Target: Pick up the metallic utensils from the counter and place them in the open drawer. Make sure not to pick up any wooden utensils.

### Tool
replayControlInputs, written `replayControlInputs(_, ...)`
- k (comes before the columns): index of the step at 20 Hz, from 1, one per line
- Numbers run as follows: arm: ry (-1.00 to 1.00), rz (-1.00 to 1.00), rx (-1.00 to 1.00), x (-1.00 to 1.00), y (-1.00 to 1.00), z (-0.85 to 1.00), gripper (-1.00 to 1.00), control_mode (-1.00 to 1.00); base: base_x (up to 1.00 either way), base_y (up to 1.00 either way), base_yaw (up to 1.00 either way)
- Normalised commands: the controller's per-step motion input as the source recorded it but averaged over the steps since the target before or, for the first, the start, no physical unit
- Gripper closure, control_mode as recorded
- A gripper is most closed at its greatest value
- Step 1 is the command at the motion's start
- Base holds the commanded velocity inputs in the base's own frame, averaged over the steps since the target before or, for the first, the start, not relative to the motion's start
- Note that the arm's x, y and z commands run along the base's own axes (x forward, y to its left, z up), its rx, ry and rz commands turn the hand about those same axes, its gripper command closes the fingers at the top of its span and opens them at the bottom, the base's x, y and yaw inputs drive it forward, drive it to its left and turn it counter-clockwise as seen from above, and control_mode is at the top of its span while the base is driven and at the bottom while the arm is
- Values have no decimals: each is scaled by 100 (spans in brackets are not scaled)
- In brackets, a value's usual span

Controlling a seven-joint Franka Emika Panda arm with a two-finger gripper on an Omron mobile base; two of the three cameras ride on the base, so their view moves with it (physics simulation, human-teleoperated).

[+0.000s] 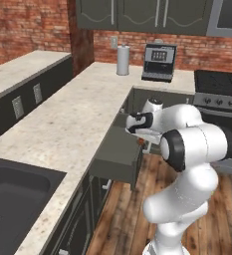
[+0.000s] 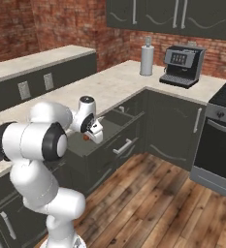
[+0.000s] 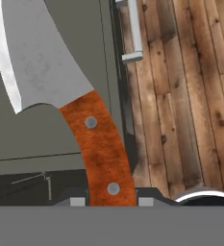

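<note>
A metallic utensil (image 3: pixel 46 57), a cleaver with a broad silver-grey blade and a riveted orange-brown handle (image 3: pixel 101 149), hangs in my gripper (image 3: pixel 111 202), which is shut on the handle's end. In the hand view the blade lies over the dark inside of the open drawer (image 3: pixel 36 137). The gripper (image 1: pixel 143 141) hovers just above the open drawer (image 1: pixel 115 154), at its right side, with a bit of orange handle showing below the hand. From the right base view the gripper (image 2: pixel 91 131) sits over the drawer (image 2: pixel 112 127), beside the pale speckled counter (image 2: pixel 109 87). Wooden utensils are out of view.
A sink (image 1: pixel 13 199) is set in the counter (image 1: pixel 62 124) at the near left. A coffee machine (image 1: pixel 159 62) and a paper towel roll (image 1: pixel 123 60) stand at the back. The stove (image 1: pixel 219 94) is to the right. A lower drawer's bar handle (image 3: pixel 134 29) juts over the wooden floor.
</note>
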Motion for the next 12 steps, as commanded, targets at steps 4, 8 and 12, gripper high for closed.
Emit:
replayControlInputs(4,3,0,0,74,-27,-39,100,-100,0,0,0)
replayControlInputs(8,0,0,0,82,-6,-33,100,-100,0,0,0)
replayControlInputs(12,2,0,0,91,0,-34,100,-100,0,0,0)
